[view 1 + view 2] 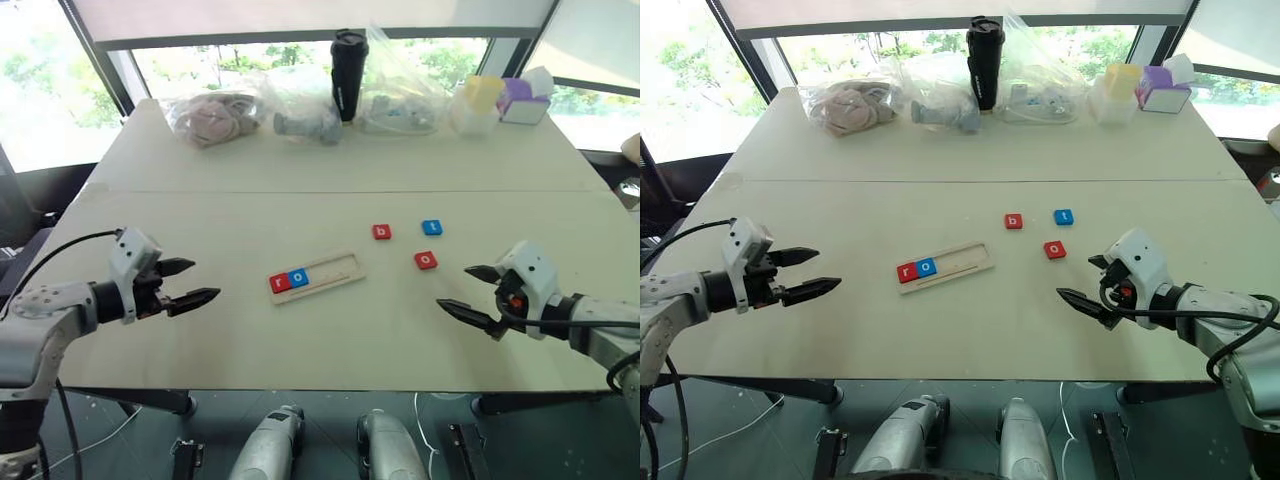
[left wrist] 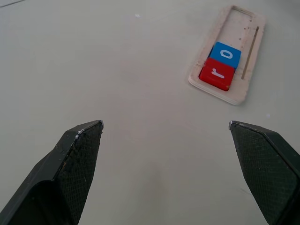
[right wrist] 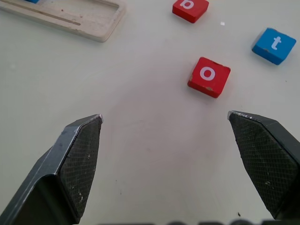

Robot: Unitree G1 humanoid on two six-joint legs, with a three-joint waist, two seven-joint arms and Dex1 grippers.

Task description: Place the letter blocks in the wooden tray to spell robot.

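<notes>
With both the left tool (image 1: 190, 283) and right tool (image 1: 468, 293) spread wide and empty, the red b block (image 1: 382, 232) lies loose on the table (image 1: 300, 190) beyond the wooden tray (image 1: 317, 275), looking light, rigid and flat, best pinched across opposite edges.

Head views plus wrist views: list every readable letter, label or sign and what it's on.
"r": white, on the red square tile at the end of the light-wood tray.
"o": blue square tile beside it in the tray.
"b": red tile loose on the table.
"t": blue tile, loose.
"o": red tile, loose.
No print legible on the black tumbler or the bags.
</notes>
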